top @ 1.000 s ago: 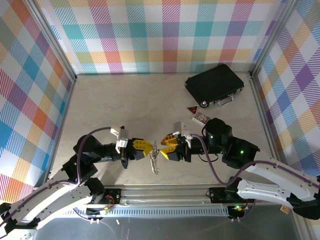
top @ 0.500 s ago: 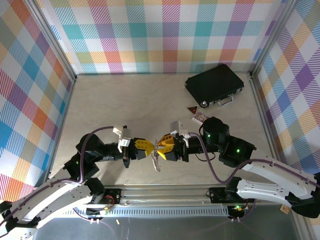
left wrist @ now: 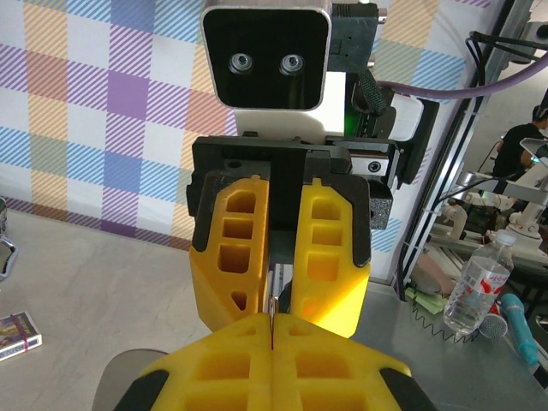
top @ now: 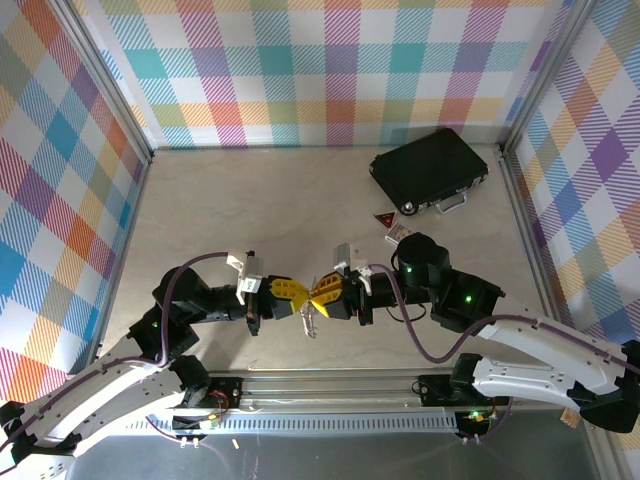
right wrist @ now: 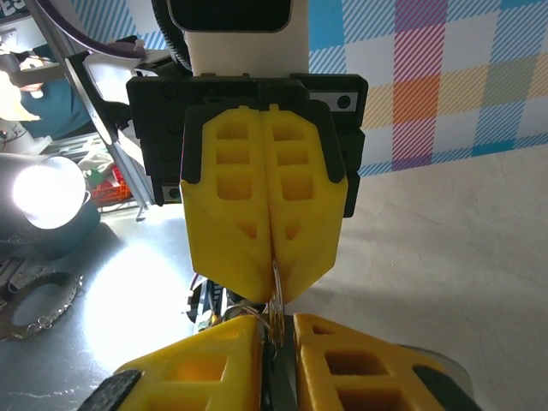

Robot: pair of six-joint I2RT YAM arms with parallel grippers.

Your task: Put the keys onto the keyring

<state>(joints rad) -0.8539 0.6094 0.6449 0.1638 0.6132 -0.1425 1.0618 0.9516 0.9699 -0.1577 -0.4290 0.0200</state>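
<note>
Surface and room: a pale beige worktop (top: 250, 200) is enclosed on the left, far and right sides by walls of multicoloured plaid (top: 330, 70). An aluminium rail (top: 330, 385) runs along the near edge, where my two arms are mounted.

Left arm: my left hand (top: 301, 294) points right, toward the middle of the worktop. Its yellow fingers are clenched tight with no gap between them. In the right wrist view, the thin silver metal keyring (right wrist: 276, 287) emerges from the seam at their tips, so this hand is grasping the keyring.

Task item: the small flat silver-grey metal keys (top: 306, 322) are directly below the point where the two hands meet, hanging in mid-air. In the top view their long axis runs from the fingertips toward the near edge, leaning slightly right, with the free ends pointing toward the near edge. The teeth are too small to make out.

Right arm: my right hand (top: 315, 296) points left, tip to tip with the left hand. Its fingers stand narrowly apart with the keyring passing between them. I cannot tell whether they clamp it.

Right side: a small patterned card (top: 399, 233) lies just beyond the right wrist. A black rectangular case (top: 428, 168) lies in the far right corner, well apart from the hands.
</note>
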